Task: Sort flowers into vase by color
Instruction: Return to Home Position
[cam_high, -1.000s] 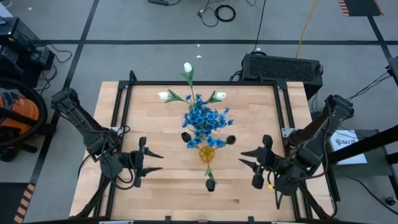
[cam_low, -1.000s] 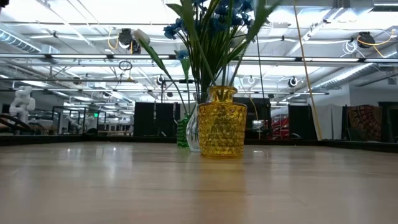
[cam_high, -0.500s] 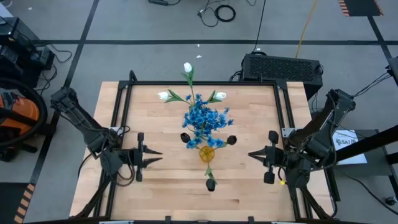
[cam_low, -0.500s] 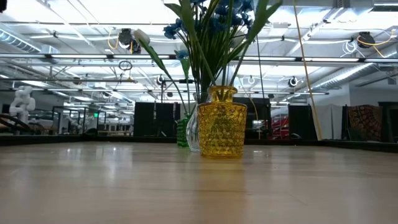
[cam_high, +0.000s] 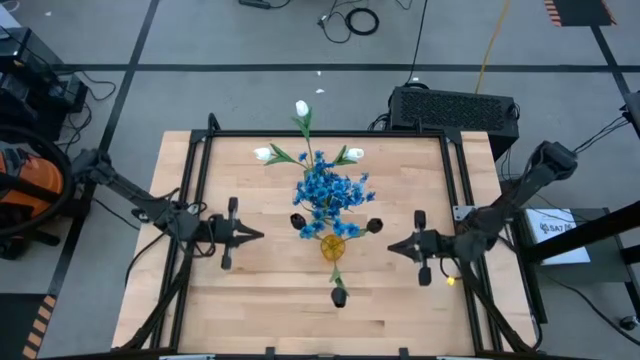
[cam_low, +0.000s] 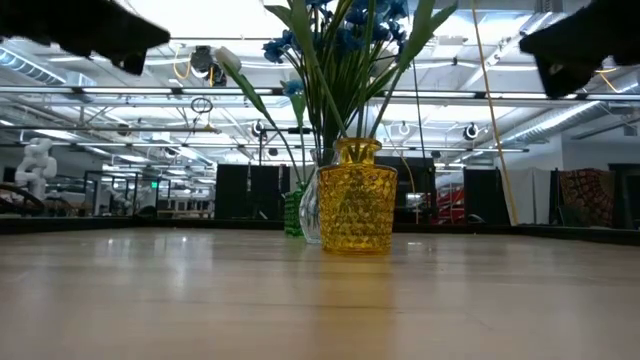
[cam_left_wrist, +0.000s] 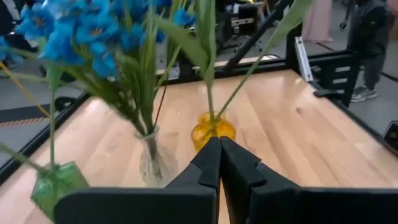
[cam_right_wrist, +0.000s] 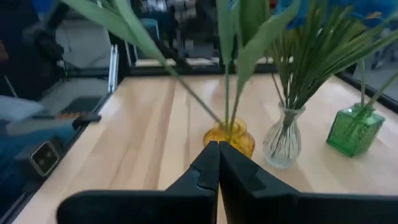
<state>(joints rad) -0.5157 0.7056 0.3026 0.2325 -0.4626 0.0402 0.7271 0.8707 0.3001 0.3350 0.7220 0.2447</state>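
Note:
Three vases stand close together mid-table. The yellow vase (cam_high: 332, 246) holds green stems with dark buds (cam_high: 372, 226). The clear vase (cam_left_wrist: 152, 162) holds the blue flowers (cam_high: 330, 190). The green vase (cam_right_wrist: 352, 130) holds the white tulips (cam_high: 302, 108). My left gripper (cam_high: 258, 236) is shut to the left of the vases and points at them, with nothing in it. My right gripper (cam_high: 392, 247) is shut on their right and also points at them, with nothing in it. Each wrist view looks past the shut fingertips (cam_left_wrist: 219, 142) (cam_right_wrist: 218, 146) at the yellow vase (cam_left_wrist: 212, 129) (cam_right_wrist: 239, 138).
A black frame rail (cam_high: 195, 180) runs round the wooden table top. A black box (cam_high: 455, 108) stands beyond the far right corner. Bare wood (cam_high: 280, 310) lies between the vases and the near edge. The arms show as dark shapes (cam_low: 100, 30) (cam_low: 585, 45) high in the low view.
Both grippers have shut with nothing in them. The left one has shifted toward the table's far edge, and both have sunk, turning until each points level at the vases from its own side. Both arms have come into the top of the low view. The vases and flowers have stayed put.

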